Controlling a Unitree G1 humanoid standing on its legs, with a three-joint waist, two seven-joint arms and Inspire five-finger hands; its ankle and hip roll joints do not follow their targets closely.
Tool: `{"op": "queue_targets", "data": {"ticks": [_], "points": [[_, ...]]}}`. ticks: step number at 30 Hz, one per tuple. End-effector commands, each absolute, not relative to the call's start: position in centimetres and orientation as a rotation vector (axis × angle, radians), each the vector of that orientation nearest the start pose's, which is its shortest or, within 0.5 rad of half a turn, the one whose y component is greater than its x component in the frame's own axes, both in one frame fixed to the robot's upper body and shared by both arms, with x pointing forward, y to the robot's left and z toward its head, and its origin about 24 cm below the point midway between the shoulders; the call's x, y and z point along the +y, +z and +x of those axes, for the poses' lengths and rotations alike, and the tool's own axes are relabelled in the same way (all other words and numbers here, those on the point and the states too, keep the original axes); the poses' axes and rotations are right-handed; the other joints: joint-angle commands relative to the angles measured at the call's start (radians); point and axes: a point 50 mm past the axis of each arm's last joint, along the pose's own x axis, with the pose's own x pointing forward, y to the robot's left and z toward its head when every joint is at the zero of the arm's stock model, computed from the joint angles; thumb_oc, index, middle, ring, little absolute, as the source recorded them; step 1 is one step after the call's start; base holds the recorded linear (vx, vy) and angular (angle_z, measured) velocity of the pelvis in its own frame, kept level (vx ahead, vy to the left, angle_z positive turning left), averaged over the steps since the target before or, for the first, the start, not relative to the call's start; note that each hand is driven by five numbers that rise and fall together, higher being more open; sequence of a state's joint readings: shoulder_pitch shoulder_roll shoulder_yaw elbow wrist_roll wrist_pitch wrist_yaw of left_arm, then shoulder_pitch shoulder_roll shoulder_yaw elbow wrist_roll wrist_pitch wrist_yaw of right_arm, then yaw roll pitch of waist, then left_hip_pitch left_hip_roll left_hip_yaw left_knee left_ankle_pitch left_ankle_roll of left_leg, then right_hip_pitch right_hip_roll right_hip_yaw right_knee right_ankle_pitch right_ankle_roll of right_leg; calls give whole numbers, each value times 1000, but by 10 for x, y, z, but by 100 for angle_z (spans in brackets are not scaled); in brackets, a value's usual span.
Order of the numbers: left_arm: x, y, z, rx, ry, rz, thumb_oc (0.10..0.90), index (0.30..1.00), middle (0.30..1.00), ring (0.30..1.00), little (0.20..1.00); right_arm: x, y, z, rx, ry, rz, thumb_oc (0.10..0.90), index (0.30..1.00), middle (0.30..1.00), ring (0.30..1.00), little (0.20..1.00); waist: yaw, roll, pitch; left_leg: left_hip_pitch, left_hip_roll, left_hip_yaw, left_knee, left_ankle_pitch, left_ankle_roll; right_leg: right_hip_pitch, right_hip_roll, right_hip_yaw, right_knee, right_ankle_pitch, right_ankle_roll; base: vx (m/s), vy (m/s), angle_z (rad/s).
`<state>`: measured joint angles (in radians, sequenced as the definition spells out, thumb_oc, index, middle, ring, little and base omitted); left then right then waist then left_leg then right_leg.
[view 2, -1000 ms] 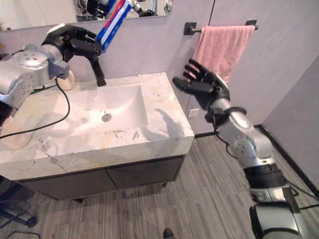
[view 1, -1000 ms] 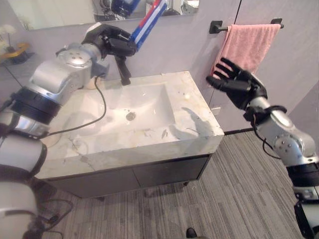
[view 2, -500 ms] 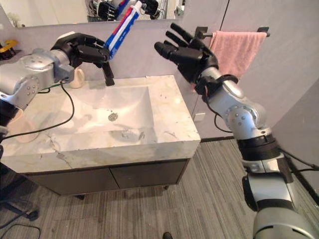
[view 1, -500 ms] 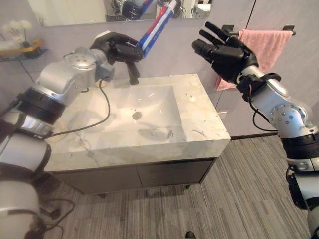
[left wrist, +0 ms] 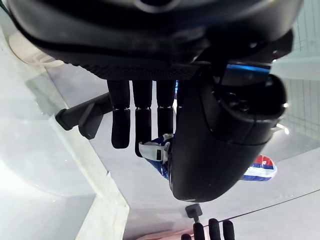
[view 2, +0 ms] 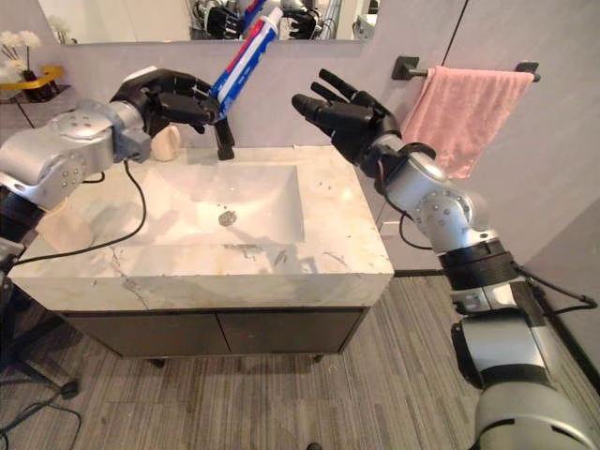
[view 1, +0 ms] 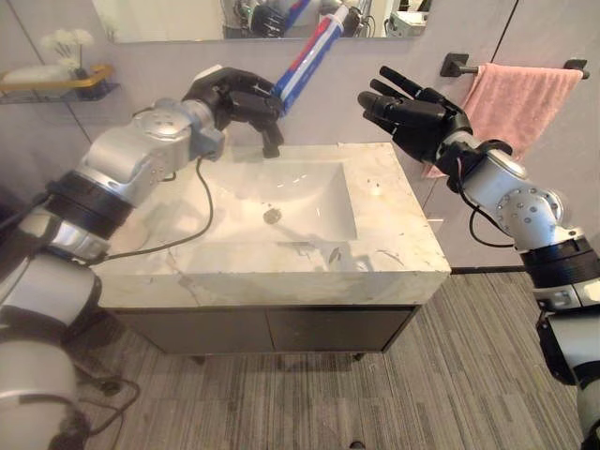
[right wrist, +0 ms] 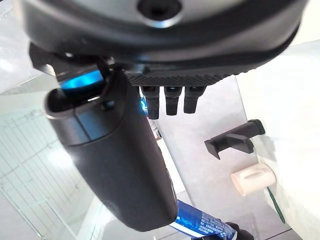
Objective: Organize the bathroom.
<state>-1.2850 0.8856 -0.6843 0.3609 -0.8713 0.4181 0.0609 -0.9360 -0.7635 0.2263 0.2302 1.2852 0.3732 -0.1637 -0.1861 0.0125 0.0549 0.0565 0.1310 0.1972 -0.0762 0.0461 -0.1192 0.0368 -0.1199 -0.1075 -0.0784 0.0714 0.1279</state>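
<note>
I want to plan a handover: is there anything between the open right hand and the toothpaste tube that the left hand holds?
Nothing visible. The right hand is open beside the toothpaste tube, held by the left hand; only open air above the sink separates them.

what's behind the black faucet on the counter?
Behind the black faucet is the grey wall with the mirror above. A beige cup stands beside it at the back of the counter. The left hand, holding the toothpaste tube, covers part of the wall.

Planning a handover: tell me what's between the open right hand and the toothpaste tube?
Nothing: bare wall shows between the right hand and the toothpaste tube held by the left hand, in both eye views.
</note>
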Motion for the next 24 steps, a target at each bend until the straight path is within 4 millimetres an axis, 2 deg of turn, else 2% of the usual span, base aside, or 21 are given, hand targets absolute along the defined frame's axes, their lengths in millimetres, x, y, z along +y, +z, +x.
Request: {"op": "queue_targets", "data": {"ticks": [1,7,13,24], "points": [[176,347,365,-321,-231,347,400,300,300,300,300,-183,349,349,-407,398,460,800,900,900,900,900,18,-25,-120,-83,1,-72,95,13,27,3,15,-49,106,-79,50,-2,-45,2],[173,329,367,-237,-302,348,400,300,300,300,300,-186,347,351,-423,393,483,800,900,900,900,900,24,-22,-119,-80,7,-75,96,11,25,0,12,-42,110,-77,53,-2,-18,0],[183,308,365,-157,-330,344,400,300,300,300,300,-190,344,349,-432,351,514,800,900,900,900,900,30,-13,-123,-73,15,-80,94,8,22,-3,9,-40,111,-73,52,4,-7,2],[197,286,358,-165,-324,307,400,300,300,300,300,-192,319,348,-320,356,503,800,900,900,900,900,26,-16,-127,-70,27,-70,93,8,18,-10,10,-26,111,-71,49,-1,-2,1]]}}
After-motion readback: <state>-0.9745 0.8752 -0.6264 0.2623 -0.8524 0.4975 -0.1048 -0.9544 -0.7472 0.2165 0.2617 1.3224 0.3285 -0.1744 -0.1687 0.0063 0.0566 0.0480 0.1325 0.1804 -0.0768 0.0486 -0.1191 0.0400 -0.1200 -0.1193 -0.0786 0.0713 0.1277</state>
